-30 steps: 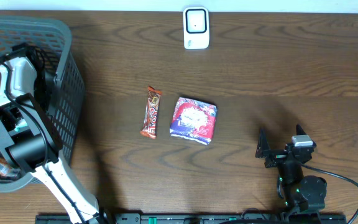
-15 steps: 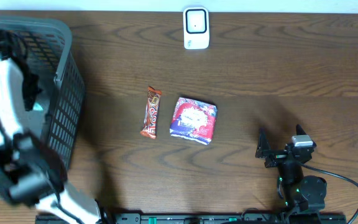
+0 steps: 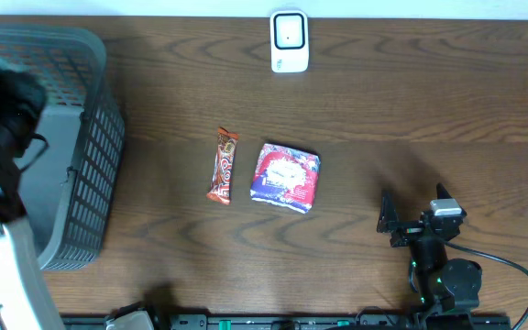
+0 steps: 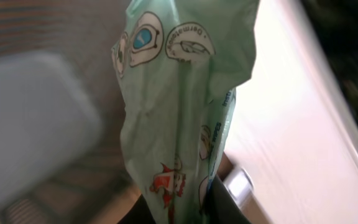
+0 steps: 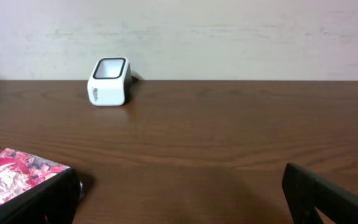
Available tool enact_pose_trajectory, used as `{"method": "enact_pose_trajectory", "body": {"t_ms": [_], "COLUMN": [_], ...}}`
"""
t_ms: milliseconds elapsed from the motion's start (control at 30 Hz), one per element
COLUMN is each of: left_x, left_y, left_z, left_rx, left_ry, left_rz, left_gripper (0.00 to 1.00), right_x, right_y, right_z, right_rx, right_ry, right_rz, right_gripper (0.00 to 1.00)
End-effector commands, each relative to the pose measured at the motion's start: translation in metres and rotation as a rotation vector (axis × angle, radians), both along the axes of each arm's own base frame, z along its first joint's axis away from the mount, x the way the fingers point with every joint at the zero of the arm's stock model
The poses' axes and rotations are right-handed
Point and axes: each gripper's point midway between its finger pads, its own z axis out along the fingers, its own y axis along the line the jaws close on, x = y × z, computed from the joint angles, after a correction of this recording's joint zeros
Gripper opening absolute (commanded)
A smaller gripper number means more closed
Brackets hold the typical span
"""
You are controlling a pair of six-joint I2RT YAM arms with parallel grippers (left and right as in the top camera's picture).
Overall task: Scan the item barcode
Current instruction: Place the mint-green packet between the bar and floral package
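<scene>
The green packet (image 4: 173, 93) fills the middle of the left wrist view. It is a crinkled pouch with round printed badges near its top and a red mark low down. Its lower end is pinched at the bottom edge of the frame by the dark left fingers (image 4: 225, 202), which are closed on it. Behind it everything is blurred, with a pale grey mass to the left and a pale band to the right. From overhead the packet cannot be made out.

The dark wooden table (image 3: 383, 119) spans the whole overhead frame. A grey mesh basket (image 3: 90, 165) stands at its left side. The left arm (image 3: 3, 156) is a dark and white blur at the far left edge, over the basket. The right arm (image 3: 443, 275) sits at the lower right, and its right fingers (image 5: 328, 199) are spread wide with nothing between them, low over bare wood.

Near the centre of the table lies a red and blue packet (image 3: 285, 177). Just to its left, apart from it, lies a candy bar (image 3: 223, 165) with its long side running up and down the frame. The small white scanner (image 3: 289, 41) stands at the top centre, well apart from both.
</scene>
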Motion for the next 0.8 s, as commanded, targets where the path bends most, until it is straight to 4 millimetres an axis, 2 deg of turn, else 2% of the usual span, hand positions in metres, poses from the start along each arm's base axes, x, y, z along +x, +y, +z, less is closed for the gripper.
{"method": "enact_pose_trajectory", "body": {"t_ms": [0, 100, 167, 267, 467, 600, 667, 767], "left_x": [-0.002, -0.002, -0.003, -0.006, 0.0, 0.006, 0.011, 0.016], "left_y": [-0.065, -0.107, -0.135, -0.172, -0.221, -0.243, -0.243, -0.233], "left_z": [0.017, 0.006, -0.015, -0.053, -0.131, -0.177, -0.199, -0.229], "left_rx": [0.143, 0.262, 0.313, 0.324, 0.318, 0.304, 0.324, 0.366], "left_ry": [-0.07, -0.047, 0.008, 0.137, 0.409, 0.553, 0.626, 0.741], "left_rz": [-0.348, -0.557, -0.703, -0.869, -1.04, -1.108, -1.104, -1.071], "left_gripper": [0.08, 0.08, 0.08, 0.08, 0.08, 0.08, 0.08, 0.08], "right_x": [0.0, 0.0, 0.0, 0.0, 0.0, 0.0, 0.0, 0.0], "right_y": [-0.002, -0.002, -0.002, -0.002, -0.002, -0.002, -0.002, -0.002], "right_z": [-0.001, -0.001, -0.001, -0.001, -0.001, -0.001, -0.001, -0.001], "right_rx": [-0.011, -0.011, -0.011, -0.011, -0.011, -0.011, -0.011, -0.011], "right_ry": [-0.001, -0.001, -0.001, -0.001, -0.001, -0.001, -0.001, -0.001], "right_rz": [-0.008, -0.008, -0.008, -0.008, -0.008, -0.008, -0.008, -0.008], "right_gripper": [0.99, 0.99, 0.99, 0.99, 0.99, 0.99, 0.99, 0.99]}}
